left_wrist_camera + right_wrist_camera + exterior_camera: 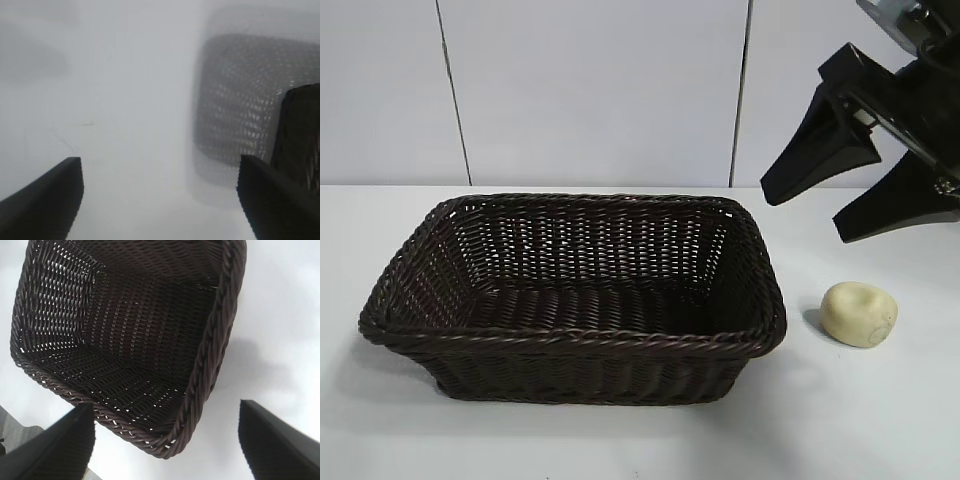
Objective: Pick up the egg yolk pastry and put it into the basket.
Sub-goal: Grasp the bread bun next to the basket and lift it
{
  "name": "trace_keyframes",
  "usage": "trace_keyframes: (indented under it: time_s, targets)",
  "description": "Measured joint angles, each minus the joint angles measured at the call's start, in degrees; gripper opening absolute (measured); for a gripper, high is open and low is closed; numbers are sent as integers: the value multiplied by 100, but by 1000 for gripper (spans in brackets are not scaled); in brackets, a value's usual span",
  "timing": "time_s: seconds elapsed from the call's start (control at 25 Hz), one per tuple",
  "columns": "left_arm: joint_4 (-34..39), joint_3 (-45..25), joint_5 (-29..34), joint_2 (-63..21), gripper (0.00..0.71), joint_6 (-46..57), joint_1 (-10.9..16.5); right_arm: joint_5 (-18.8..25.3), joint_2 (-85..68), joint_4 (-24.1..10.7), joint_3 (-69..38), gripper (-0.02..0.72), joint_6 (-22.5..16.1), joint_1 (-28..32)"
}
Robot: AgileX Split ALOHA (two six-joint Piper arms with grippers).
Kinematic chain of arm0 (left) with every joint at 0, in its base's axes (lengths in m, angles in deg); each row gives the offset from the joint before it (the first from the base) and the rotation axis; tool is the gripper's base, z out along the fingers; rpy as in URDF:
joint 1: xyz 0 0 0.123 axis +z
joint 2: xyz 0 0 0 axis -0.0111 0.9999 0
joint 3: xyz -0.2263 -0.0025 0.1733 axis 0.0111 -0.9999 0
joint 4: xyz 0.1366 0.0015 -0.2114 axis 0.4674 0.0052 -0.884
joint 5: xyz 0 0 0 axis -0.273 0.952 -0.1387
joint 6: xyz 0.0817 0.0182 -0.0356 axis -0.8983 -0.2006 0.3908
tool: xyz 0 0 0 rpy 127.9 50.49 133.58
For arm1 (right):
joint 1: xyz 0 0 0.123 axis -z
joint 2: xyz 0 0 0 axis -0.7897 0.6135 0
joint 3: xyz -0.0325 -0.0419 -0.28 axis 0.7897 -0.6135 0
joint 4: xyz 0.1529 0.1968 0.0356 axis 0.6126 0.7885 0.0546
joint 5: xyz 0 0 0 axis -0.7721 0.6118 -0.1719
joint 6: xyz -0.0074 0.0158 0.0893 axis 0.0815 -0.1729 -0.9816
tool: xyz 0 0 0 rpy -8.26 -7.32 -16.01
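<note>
Egg yolk pastry on the white table, just right of the basket, not touching it.
Right gripper hangs above and behind the pastry, jaws spread wide, holding nothing. Left gripper shows only in its wrist view: jaws wide, nothing held, over bare table with the basket off to one side.

A: Right hand?
B: Upper right of the exterior view, held high, wrist angled down and leftward. Two black fingers spread wide, nothing between them.
A: Right wrist view agrees?
B: Yes. Both fingers sit far apart at the frame edges.
A: Left hand?
B: Out of the exterior view. Its own wrist view shows the fingers spread wide, empty.
</note>
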State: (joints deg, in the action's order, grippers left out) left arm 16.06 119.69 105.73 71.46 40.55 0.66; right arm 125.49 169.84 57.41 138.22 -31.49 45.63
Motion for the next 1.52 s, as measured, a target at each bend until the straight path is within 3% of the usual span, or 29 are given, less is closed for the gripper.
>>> trace_keyframes:
  time_s: [0.32, 0.56, 1.08, 1.52]
  targets:
    - [292, -25, 300, -277, 606, -129, 0, 7, 0, -5, 0, 570, 0, 0]
    - [292, -547, 336, -981, 606, -178, 0, 7, 0, -5, 0, 570, 0, 0]
    - [171, -2813, 267, -3938, 605, -190, 0, 7, 0, -5, 0, 570, 0, 0]
    - [-140, -5023, -268, -6363, 606, -190, 0, 2, 0, -5, 0, 570, -39, 0]
